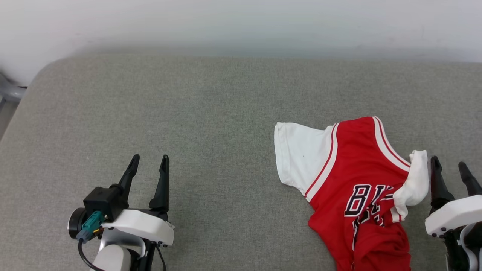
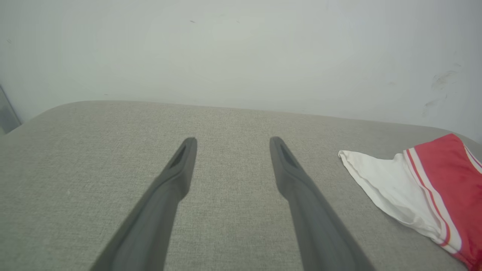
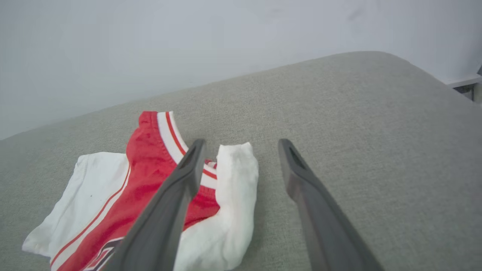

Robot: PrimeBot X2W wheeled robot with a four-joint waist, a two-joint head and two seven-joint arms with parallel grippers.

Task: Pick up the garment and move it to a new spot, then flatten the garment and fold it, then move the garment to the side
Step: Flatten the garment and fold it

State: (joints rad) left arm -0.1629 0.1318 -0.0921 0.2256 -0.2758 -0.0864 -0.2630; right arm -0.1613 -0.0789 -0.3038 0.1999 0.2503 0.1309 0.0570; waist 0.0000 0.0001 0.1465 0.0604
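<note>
Head view: the garment (image 1: 350, 180) is seen crumpled on the right of the grey padded surface (image 1: 211, 113), one white sleeve (image 1: 414, 184) bunched just beside the right gripper (image 1: 449, 161), whose fingers are held spread and empty; the left gripper (image 1: 150, 157) is likewise spread, well apart from it

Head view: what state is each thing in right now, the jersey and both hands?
jersey: crumpled, partly spread, lettered front up, not gripped.
left hand: open, empty, well clear of the jersey.
right hand: open, empty, close beside the jersey.
</note>
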